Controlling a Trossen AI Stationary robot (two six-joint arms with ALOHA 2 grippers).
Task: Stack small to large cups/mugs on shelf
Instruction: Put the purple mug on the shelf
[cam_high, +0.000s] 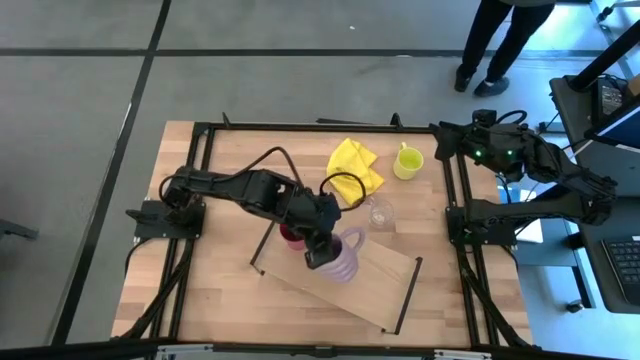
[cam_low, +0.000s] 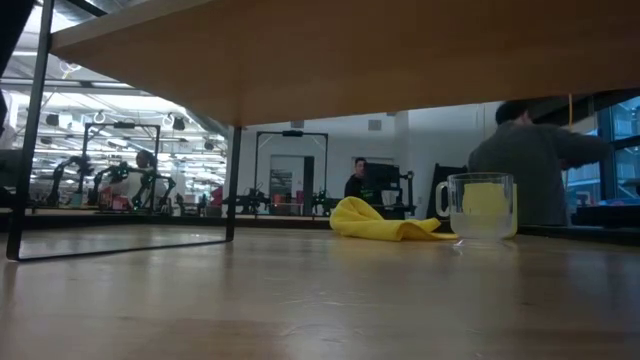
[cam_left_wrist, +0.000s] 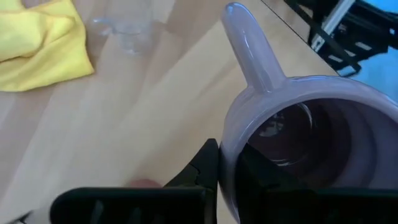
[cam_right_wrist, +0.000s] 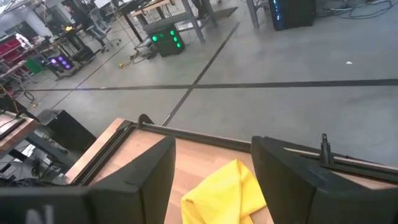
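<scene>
Left pincer (cam_high: 322, 255) (fingers astride rim) grips purple mug (cam_high: 345, 256) above shelf (cam_high: 385, 275).

Even indoor light, soft shadows, blurred left wrist close-up

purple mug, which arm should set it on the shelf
Left. The left gripper already grips the purple mug by its rim, over the shelf. The right gripper waits open at the table's far right corner.

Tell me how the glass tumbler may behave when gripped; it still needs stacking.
The tumbler looks like clear, smooth glass, so it may slip between fingers and could crack if squeezed hard. It stands upright beside the yellow cloth, short and wide, so probably hard to tip, though on its side it would likely roll.
</scene>
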